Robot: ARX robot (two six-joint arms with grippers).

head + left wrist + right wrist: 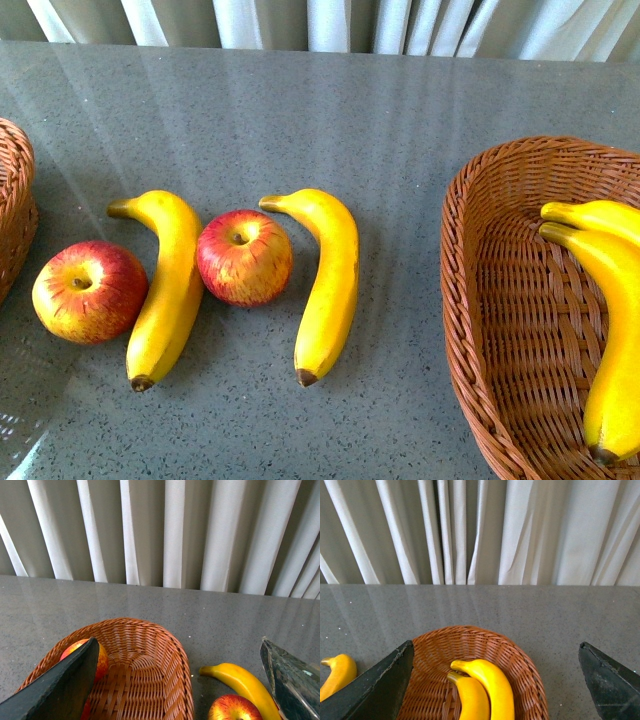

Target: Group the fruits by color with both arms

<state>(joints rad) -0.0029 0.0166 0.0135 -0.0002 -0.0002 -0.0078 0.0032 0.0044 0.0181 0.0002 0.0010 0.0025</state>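
Two apples [245,257] and two bananas [328,285] lie loose on the desk [400,110], outside both claws. Left claw [178,642], jaws apart and empty, hangs over the left basket [145,675], a sorted apple [103,661] under one jaw; right claw [495,644], equally spread, hangs over the right basket [470,640] holding two binned bananas [492,690], keeping yellow separate from red

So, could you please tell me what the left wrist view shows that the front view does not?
Only the left wrist view: an apple in the basket, inside the left basket, and the open left hand. Only the front view: the right basket holding two bananas, plus the middle apple and right banana. Both: the leftmost apple, the left banana, the left basket's edge.
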